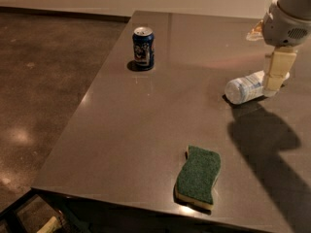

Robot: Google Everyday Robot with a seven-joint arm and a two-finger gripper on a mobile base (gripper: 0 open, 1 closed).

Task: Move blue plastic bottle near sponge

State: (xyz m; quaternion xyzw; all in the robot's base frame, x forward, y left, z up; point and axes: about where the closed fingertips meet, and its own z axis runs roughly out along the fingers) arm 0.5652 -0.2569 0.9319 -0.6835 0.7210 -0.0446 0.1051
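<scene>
A single camera is looking down from above and just beyond the near edge of a dark table (146, 130), facing across it toward a pale wall at the far side. It is standing at a middling distance, taking in the table's near left corner, its whole left edge and most of its top, while the right side is running out of frame. A brown floor (43, 81) is filling the left of the view. The sponge (199, 176) is lying nearest the lens and the soda can (143, 47) farthest back. The pincer (272, 84) is hanging at the upper right edge, still well above the blue plastic bottle (245, 88), its arm cropped by the frame.
</scene>
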